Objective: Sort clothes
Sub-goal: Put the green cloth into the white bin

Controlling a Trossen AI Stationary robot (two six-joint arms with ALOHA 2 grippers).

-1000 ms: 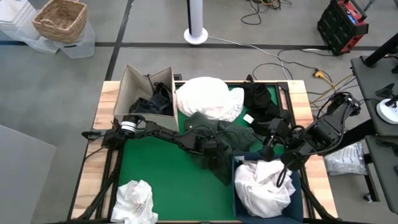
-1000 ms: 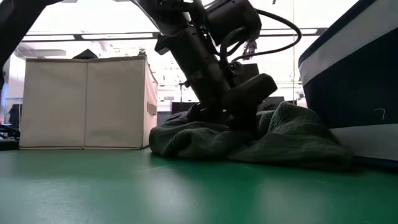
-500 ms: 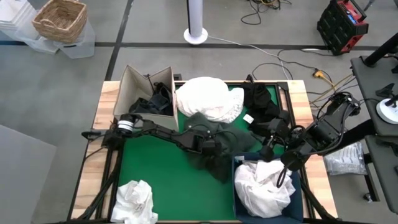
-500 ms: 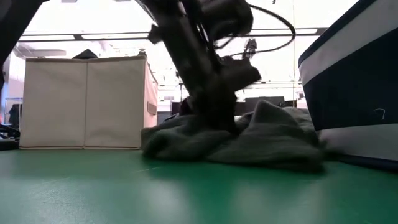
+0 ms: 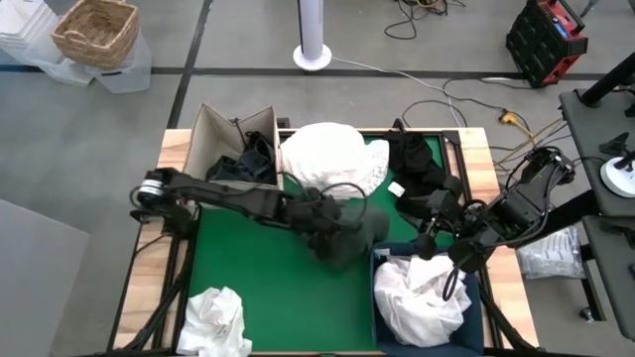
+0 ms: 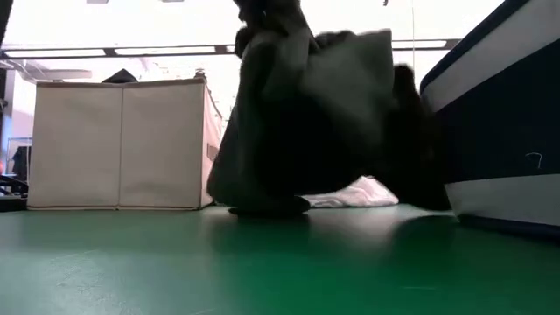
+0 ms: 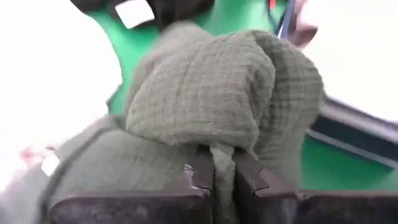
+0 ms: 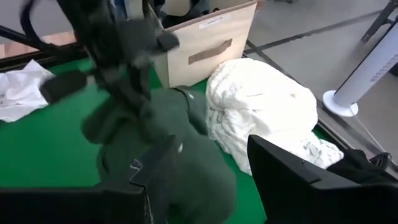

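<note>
A dark green garment [image 5: 352,236] hangs bunched at mid-table, with my left gripper [image 5: 324,218] shut on it. My right gripper [image 5: 442,248] stands open over the far edge of the navy bin [image 5: 476,288], touching nothing. The bin holds white clothes [image 5: 422,297]. At the back of the mat lie a white pile [image 5: 332,154] and a black garment [image 5: 417,164]. Dark clothes [image 5: 248,164] sit in the beige box [image 5: 213,139]. Another white garment [image 5: 213,317] lies at the near left. My left gripper pinches a gathered fold [image 7: 222,155] at the top of the green garment between its two fingers [image 7: 200,180]. How many layers it has I cannot tell. The garment hangs slack below the fingers, and its lower end [image 6: 262,206] rests on the green mat.
The beige box [image 6: 118,144] stands at the far left and the navy bin [image 6: 499,114] at the near right. Open green mat [image 5: 258,278] lies between them. A white fan base [image 5: 313,55] and cables are on the floor beyond the table.
My left gripper has shut on the green garment and risen with it. The garment, which lay spread on the mat beside the bin, is now gathered up and hanging, with only its lower end on the mat.
</note>
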